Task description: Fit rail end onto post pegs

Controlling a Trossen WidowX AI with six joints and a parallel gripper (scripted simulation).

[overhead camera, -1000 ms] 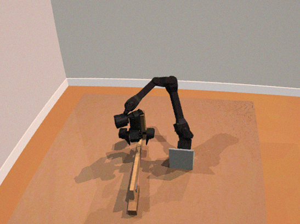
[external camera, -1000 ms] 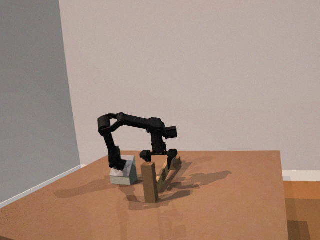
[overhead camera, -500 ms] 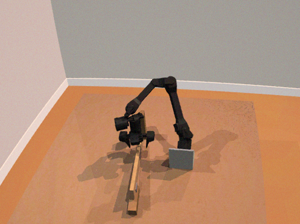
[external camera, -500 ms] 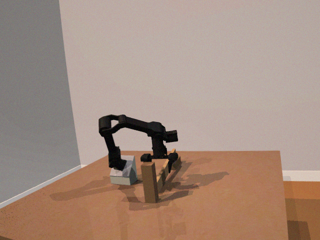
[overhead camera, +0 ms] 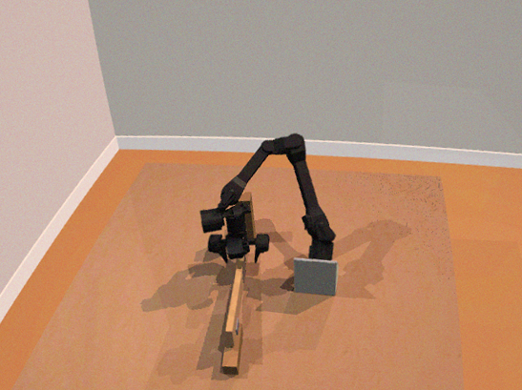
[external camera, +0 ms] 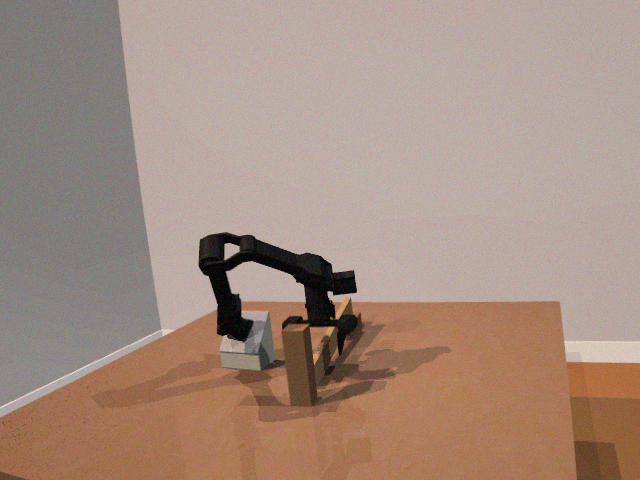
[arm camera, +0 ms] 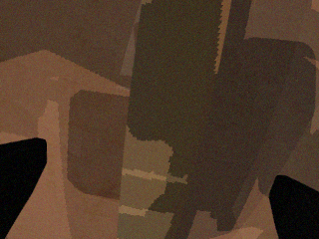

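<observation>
The long wooden rail (overhead camera: 234, 303) (external camera: 321, 352) (arm camera: 142, 226) slopes from the footboard block (overhead camera: 251, 207) at its far end down to the table in front of the upright wooden post (overhead camera: 231, 357) (external camera: 298, 366). The rail's near end lies low, beside the post's foot. The pegs are too small to make out. My gripper (overhead camera: 241, 255) (external camera: 319, 335) (arm camera: 161, 171) is open and empty. It points down over the rail's near end, close to the post, with one finger on each side of the rail and not touching it.
The arm's grey base block (overhead camera: 314, 276) (external camera: 248, 343) stands to one side of the rail. Everything sits on a brown table (overhead camera: 389, 279) (external camera: 465, 387), with orange floor and pale walls beyond. Heavy shadows cover the rail in the wrist view.
</observation>
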